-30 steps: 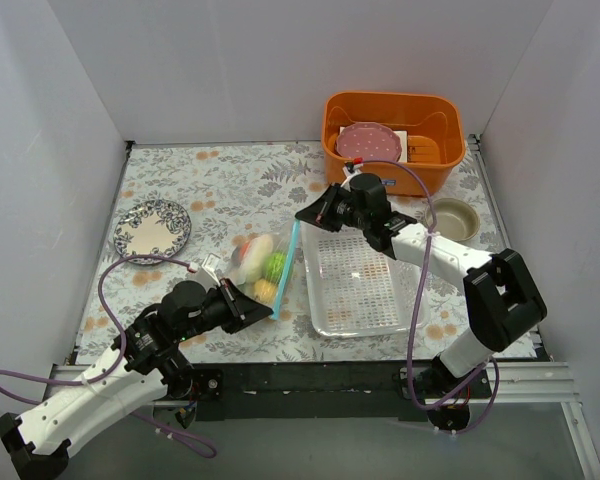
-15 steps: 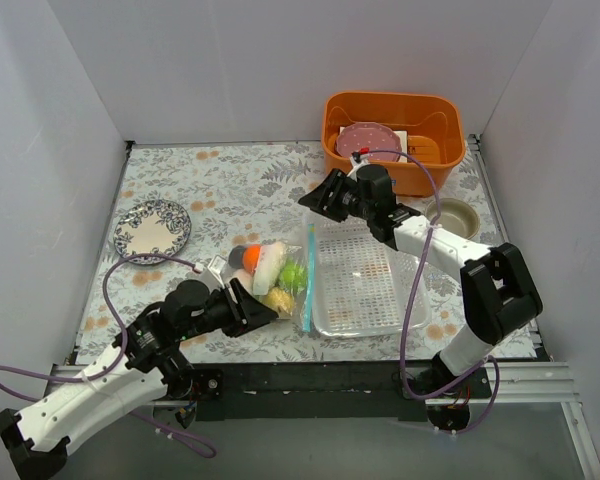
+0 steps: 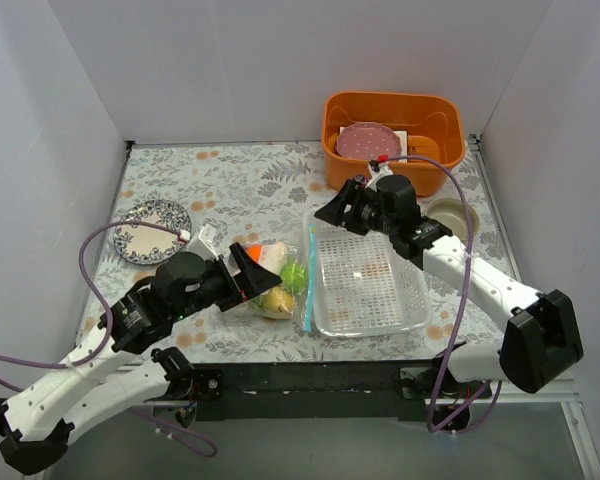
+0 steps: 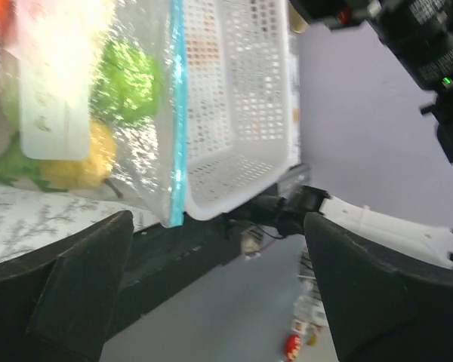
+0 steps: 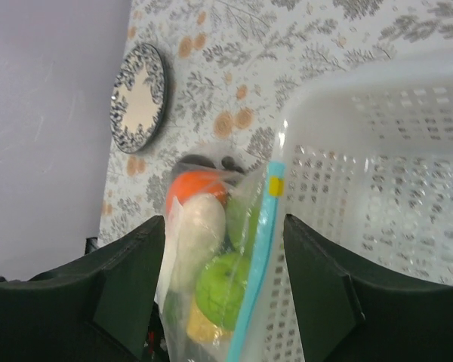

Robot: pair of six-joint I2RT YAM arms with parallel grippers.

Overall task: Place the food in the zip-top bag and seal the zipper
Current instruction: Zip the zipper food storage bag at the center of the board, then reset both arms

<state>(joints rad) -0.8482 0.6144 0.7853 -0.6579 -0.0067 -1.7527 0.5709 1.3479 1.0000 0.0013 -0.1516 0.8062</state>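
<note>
the left gripper (image 4: 219,226) holds its jaws spread wide with nothing between them. the zip-top bag (image 4: 136,143) lies on the table just ahead of the jaws, its light blue zipper (image 4: 176,113) right beside the clear perforated tray (image 4: 234,113). inside the bag show a green pepper (image 4: 128,79), a lemon (image 4: 90,151), an orange (image 5: 196,188) and a white radish (image 5: 192,234). the right gripper (image 5: 225,222) is also spread and empty, with the bag framed below and between its fingers (image 5: 128,279).

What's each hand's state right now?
Left hand: open, holding nothing.
Right hand: open, holding nothing.
</note>
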